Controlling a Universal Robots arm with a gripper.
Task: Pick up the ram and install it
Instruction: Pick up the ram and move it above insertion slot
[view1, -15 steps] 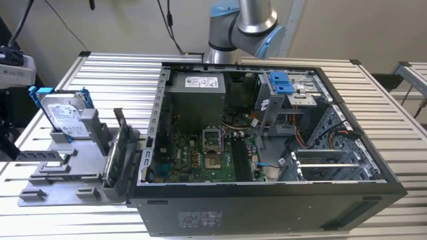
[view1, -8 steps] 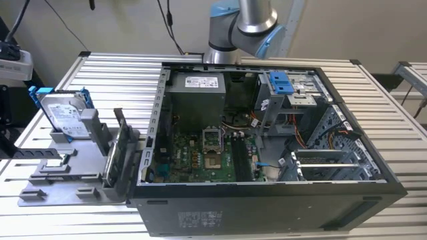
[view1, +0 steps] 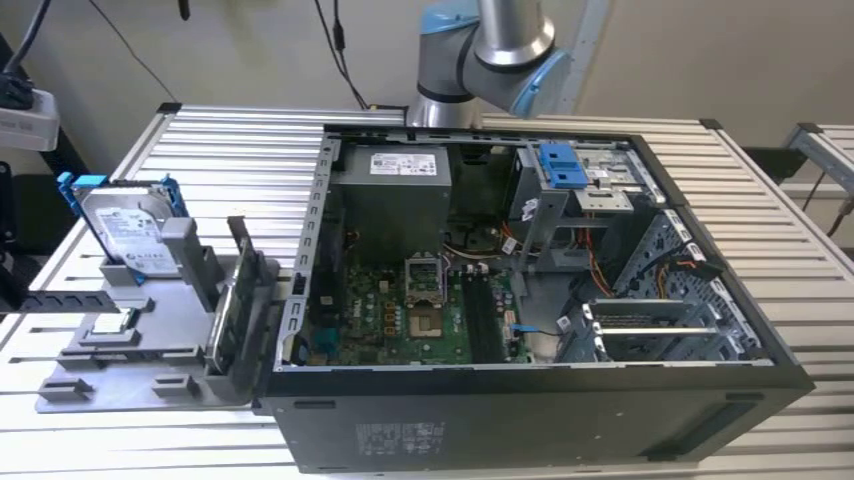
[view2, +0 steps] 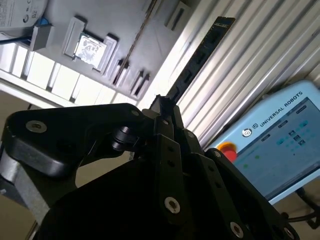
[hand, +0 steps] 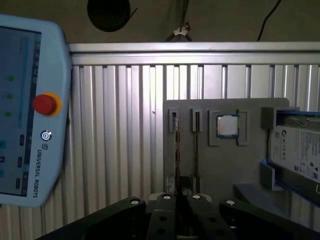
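In the second wrist view the ram (view2: 200, 55), a long dark stick with a row of small chips, juts out from between the black fingers of my gripper (view2: 165, 107), which is shut on its near end. The first wrist view shows the ram (hand: 176, 155) edge-on as a thin line rising from the gripper (hand: 179, 197), high over the grey parts holder (hand: 225, 165). In the exterior view the arm (view1: 481, 50) stands behind the open computer case (view1: 534, 400). The long dark memory slots (view1: 478, 305) lie on the green motherboard inside the case.
The grey holder (view1: 147, 340) at the exterior view's left carries a silver hard drive in a blue frame (view1: 134, 235), a processor chip (hand: 227, 125) and upright cards (view1: 240, 300). A teach pendant (hand: 25, 110) with a red button lies on the slatted table (hand: 125, 125).
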